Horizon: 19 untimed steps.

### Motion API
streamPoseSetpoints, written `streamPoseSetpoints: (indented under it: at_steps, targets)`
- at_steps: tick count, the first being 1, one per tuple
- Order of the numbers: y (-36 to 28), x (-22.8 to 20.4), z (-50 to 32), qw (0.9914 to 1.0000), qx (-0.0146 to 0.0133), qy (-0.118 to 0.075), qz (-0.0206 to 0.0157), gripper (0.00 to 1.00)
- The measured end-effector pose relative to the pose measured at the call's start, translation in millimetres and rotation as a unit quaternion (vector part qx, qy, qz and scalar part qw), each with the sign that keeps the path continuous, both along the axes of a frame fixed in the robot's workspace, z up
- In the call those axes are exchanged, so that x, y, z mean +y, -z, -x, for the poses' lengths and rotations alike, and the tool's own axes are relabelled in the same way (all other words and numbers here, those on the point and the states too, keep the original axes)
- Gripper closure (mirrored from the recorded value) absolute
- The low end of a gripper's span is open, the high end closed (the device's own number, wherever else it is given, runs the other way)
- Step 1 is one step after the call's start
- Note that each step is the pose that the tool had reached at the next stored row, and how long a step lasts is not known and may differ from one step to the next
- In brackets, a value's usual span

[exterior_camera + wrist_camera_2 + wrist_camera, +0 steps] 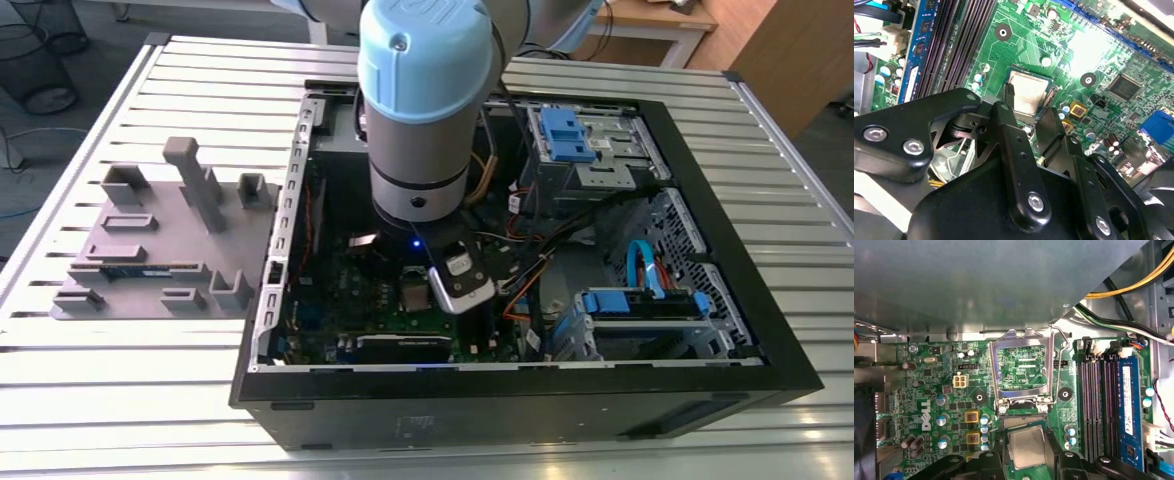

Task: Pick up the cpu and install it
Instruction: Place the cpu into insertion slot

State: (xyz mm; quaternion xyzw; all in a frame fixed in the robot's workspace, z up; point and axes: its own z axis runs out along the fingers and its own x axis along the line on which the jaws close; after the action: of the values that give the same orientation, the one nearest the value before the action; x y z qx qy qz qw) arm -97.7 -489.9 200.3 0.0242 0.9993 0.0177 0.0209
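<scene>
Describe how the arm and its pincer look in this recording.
The robot arm is a silver-grey cylinder with a light-blue end cap, a black band and a small blue light. Its pincer is matt black, with angular linked fingers fastened by silver hex screws.

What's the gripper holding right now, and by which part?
The small square silver-topped cpu, pinched at two opposite edges by the gripper, low over the green motherboard.

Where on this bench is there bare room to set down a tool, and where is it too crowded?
Bare slatted table lies to the exterior view's right of the computer case, and in a strip between the grey tray and the table's near edge. Inside the case it is crowded: the arm, cables and drive bays.
</scene>
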Motion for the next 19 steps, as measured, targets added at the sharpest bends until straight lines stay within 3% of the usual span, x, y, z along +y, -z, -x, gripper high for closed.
streamPoseSetpoints:
  at_steps: [7, 14, 19]
  targets:
    - [2.8, -0.4, -0.8, 0.99977, 0.0001, -0.021, 0.0016, 0.55]
    - [4.1, -1.0, -1.7, 0.99927, 0.0007, -0.037, 0.0090, 0.55]
    - [4.4, -1.0, -1.7, 0.99911, 0.0005, -0.041, 0.0092, 0.55]
